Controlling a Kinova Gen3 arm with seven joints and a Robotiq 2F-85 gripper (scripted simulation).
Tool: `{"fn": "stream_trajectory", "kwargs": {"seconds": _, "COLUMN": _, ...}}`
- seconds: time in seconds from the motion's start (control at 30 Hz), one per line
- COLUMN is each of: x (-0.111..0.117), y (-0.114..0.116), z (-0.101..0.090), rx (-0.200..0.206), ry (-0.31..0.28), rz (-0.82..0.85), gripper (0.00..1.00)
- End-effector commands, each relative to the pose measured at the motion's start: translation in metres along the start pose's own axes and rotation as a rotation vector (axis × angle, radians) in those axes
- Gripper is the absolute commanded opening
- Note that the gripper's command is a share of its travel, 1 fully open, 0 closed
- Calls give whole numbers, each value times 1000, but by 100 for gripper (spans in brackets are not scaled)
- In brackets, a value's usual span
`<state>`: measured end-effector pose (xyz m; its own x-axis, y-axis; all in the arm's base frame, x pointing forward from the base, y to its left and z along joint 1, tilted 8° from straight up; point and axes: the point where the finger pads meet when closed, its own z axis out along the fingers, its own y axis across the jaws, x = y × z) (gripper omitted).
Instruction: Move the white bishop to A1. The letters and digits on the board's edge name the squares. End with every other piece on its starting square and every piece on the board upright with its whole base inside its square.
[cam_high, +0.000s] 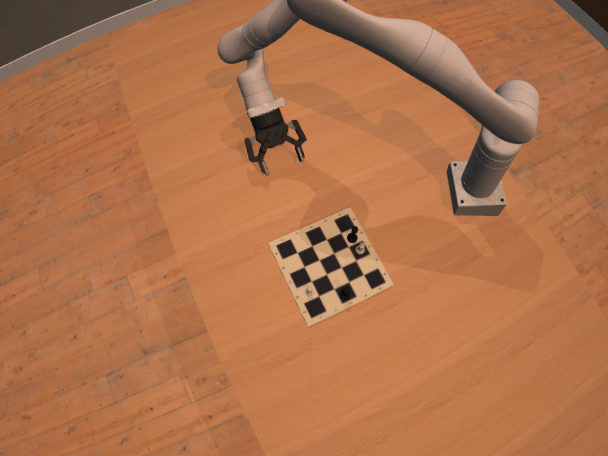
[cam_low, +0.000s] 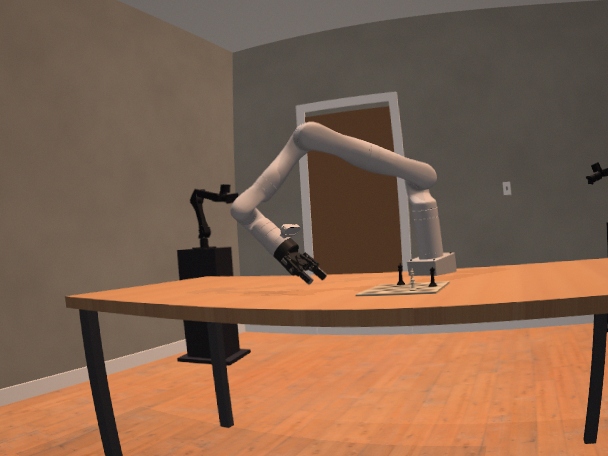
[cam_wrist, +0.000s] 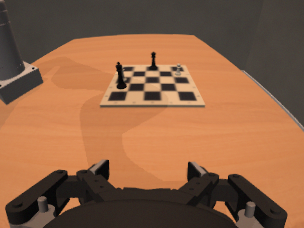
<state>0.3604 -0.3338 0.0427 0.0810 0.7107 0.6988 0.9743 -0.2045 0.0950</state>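
A small chessboard (cam_high: 330, 267) lies on the wooden table; it also shows in the wrist view (cam_wrist: 152, 85). Two pale pieces stand on it, one near the right edge (cam_high: 360, 247) and one near the front left corner (cam_high: 308, 291). I cannot tell which of them is the white bishop. A black piece (cam_high: 352, 234) stands beside the right pale piece, and another black piece (cam_high: 345, 292) stands near the front edge. The edge letters are too small to read. My gripper (cam_high: 283, 165) is open and empty, tilted above the table well away from the board (cam_low: 315, 278).
The arm's base (cam_high: 476, 195) stands on the table to the right of the board. A black stand with a camera arm (cam_low: 205, 260) is behind the table's left end. The table's curved edge runs along the far side.
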Motion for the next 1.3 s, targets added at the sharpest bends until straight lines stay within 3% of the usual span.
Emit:
{"fn": "stream_trajectory", "kwargs": {"seconds": 0.0, "x": 0, "y": 0, "z": -1, "rx": -1, "ry": -1, "rz": -1, "gripper": 100}}
{"fn": "stream_trajectory", "kwargs": {"seconds": 0.37, "x": 5, "y": 0, "z": -5, "rx": -1, "ry": -1, "rz": -1, "gripper": 100}}
{"fn": "stream_trajectory", "kwargs": {"seconds": 0.93, "x": 64, "y": -1, "z": -59, "rx": -1, "ry": -1, "rz": -1, "gripper": 100}}
{"fn": "stream_trajectory", "kwargs": {"seconds": 1.27, "x": 66, "y": -2, "z": -59, "rx": 3, "ry": 2, "rz": 1, "gripper": 100}}
